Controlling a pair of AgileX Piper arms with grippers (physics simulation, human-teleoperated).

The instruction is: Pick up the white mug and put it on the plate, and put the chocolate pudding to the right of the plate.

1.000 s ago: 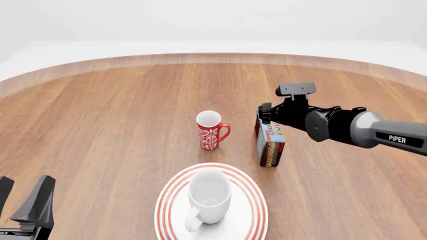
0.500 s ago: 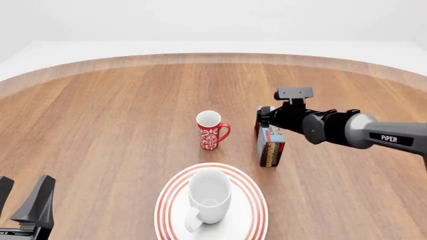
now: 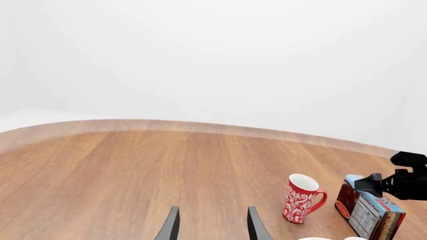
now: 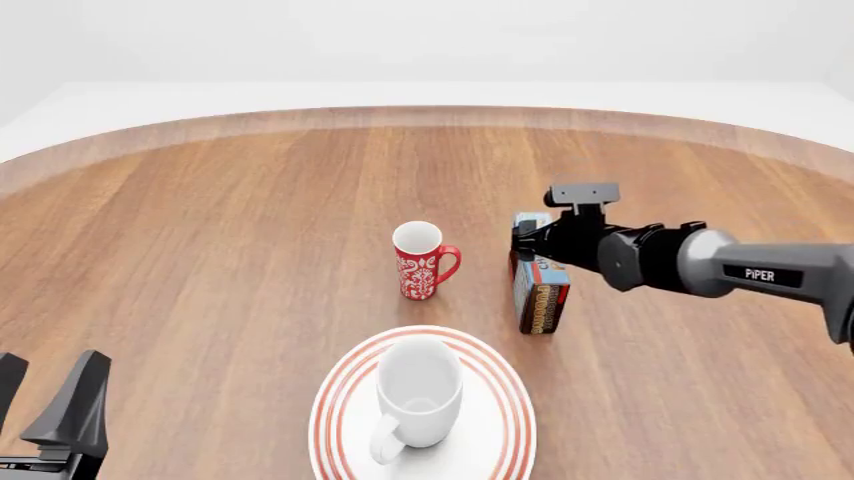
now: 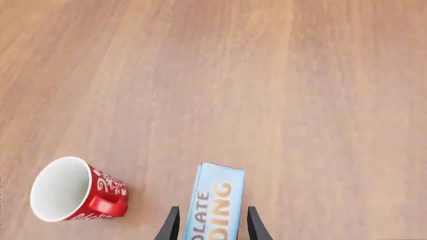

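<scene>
The white mug point(image 4: 419, 388) already stands upright on the plate point(image 4: 511, 410), so that half looks done; the chocolate pudding point(image 4: 541, 283) stands on the counter point(image 4: 200, 250) beyond the plate's right rim, beside the red mug point(image 4: 422, 260), and by my reading is not yet placed; the right gripper point(image 5: 210, 220) has its jaws straddling the carton's top, one on each side, though contact cannot be made out; the left gripper point(image 3: 209, 227) idles near the counter's near left edge, jaws apart and empty; the plate's near rim is cut off in the front view.
</scene>
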